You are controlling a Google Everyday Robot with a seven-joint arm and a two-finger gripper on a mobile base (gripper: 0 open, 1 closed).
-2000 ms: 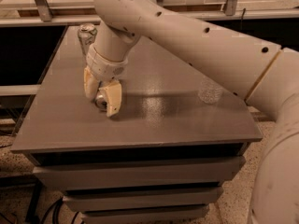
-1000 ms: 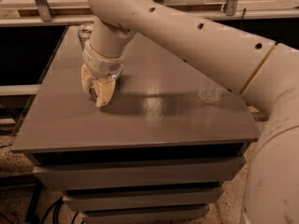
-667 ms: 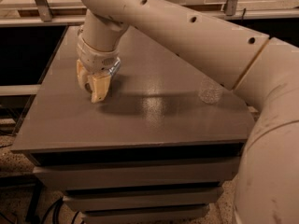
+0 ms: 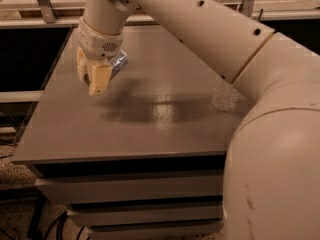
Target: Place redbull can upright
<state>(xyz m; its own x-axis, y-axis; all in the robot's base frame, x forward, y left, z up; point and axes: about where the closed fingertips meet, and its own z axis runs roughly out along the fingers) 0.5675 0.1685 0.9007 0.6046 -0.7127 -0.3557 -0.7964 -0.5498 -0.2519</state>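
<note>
My gripper point(image 4: 94, 80) hangs over the left part of the grey table point(image 4: 150, 129), a little above its top. Its yellowish fingers point(image 4: 100, 79) point down. It is shut on the redbull can point(image 4: 118, 62), of which only a shiny silver-blue end shows, sticking out to the right between the fingers and the wrist. The can lies tilted across the gripper, not upright. The rest of the can is hidden by the fingers.
A clear plastic object point(image 4: 225, 97) stands near the table's right edge, next to my arm's large elbow point(image 4: 270, 134). The arm spans the upper right of the view. Metal rails and a dark gap run behind and left of the table.
The gripper has risen from the table with the can in it, and its shadow now sits apart from it on the table top.
</note>
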